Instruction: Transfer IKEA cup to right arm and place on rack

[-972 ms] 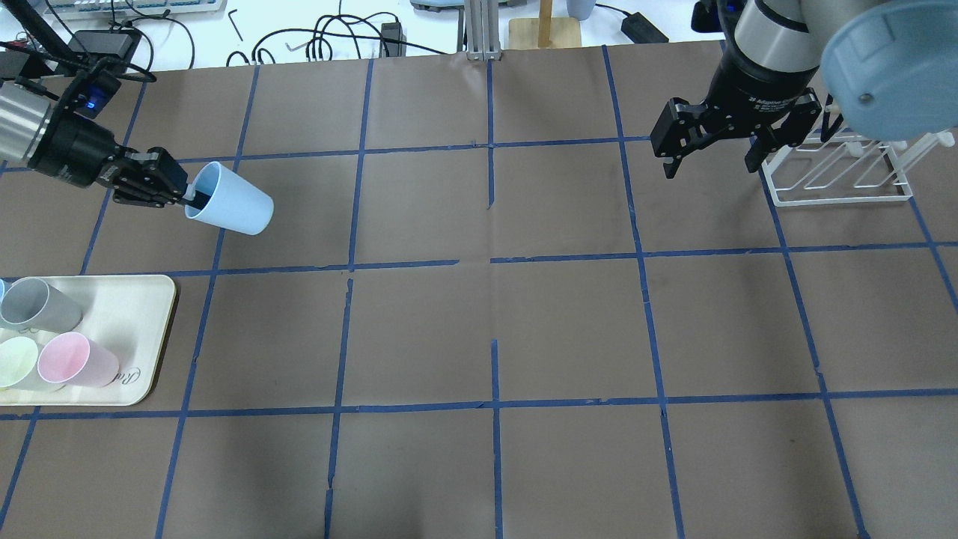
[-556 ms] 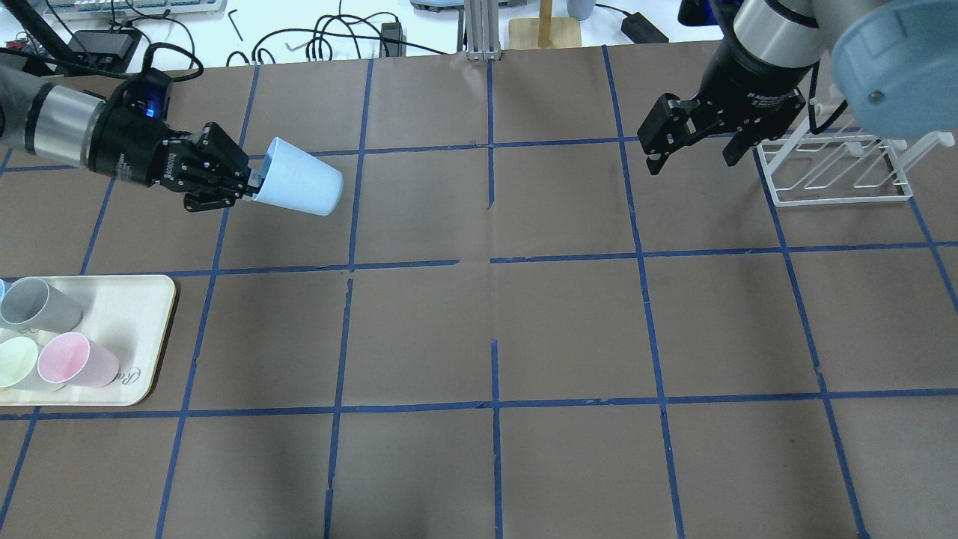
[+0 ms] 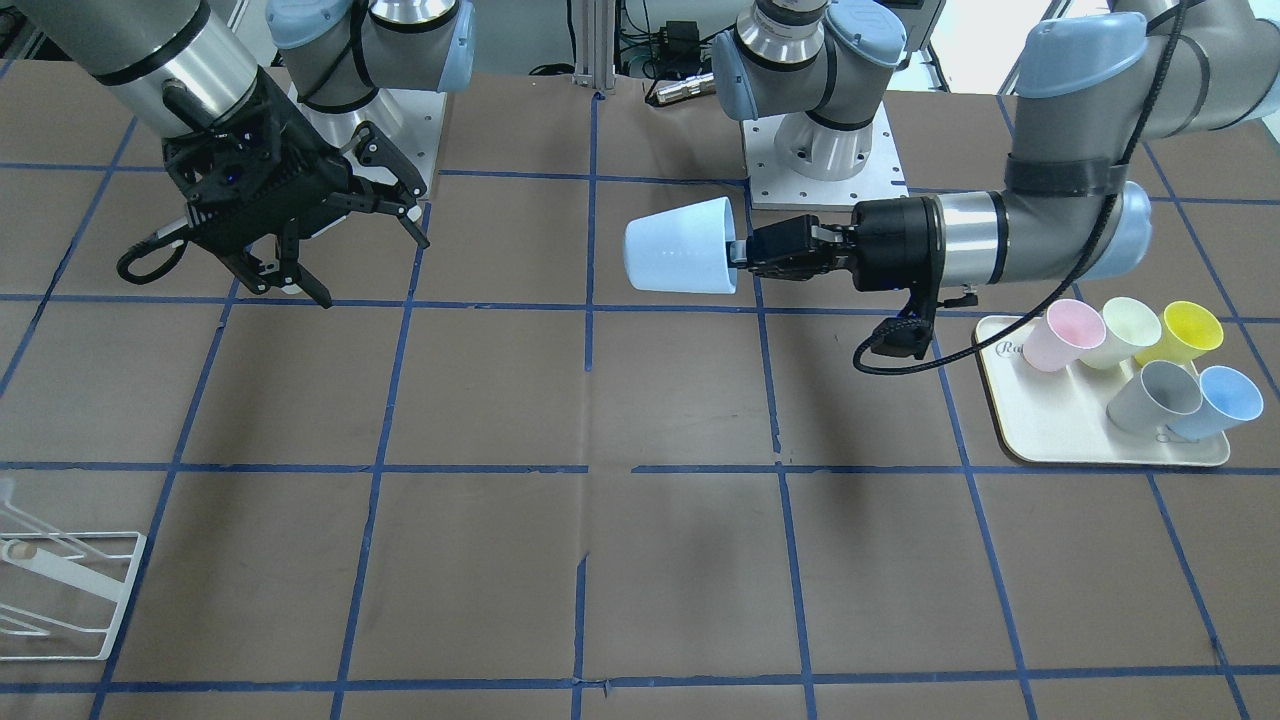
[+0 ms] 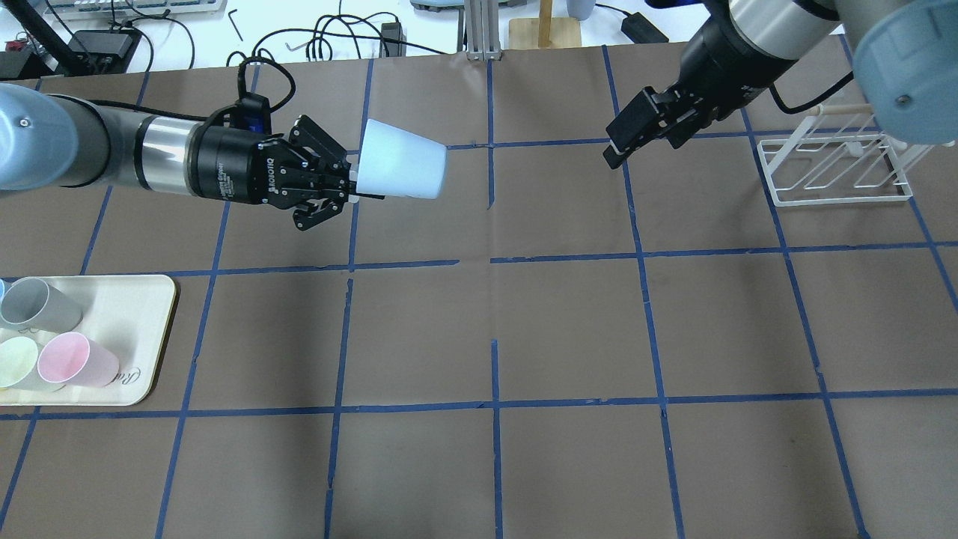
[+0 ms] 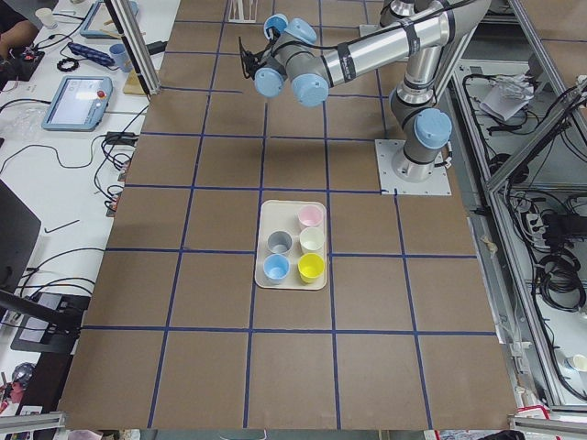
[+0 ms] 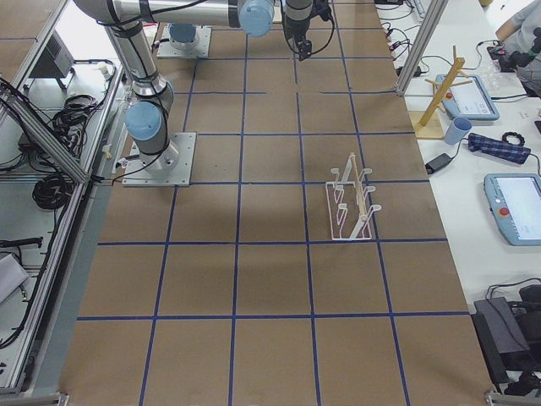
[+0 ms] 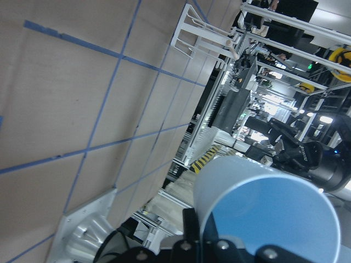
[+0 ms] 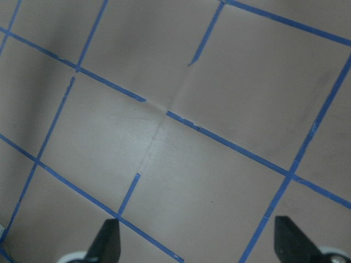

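Pinching the IKEA cup [image 4: 403,171] by its rim: left gripper [image 4: 352,183], marked "ROBOTIQ". Right gripper [image 8: 200,244] splayed, released; rack [image 4: 838,199] well to one side of its fingers [image 8: 108,241].

Brown table [image 4: 569,329]; blue tape grid [image 4: 495,405]

Bright, even overhead light; soft, faint shadows lie on the table [image 4: 569,329] near the IKEA cup [image 4: 400,171]; behind the cup, the left wrist view glares white

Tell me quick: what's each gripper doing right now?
Left gripper: closed on the IKEA cup, pinching its rim.
Right gripper: open, holding nothing.
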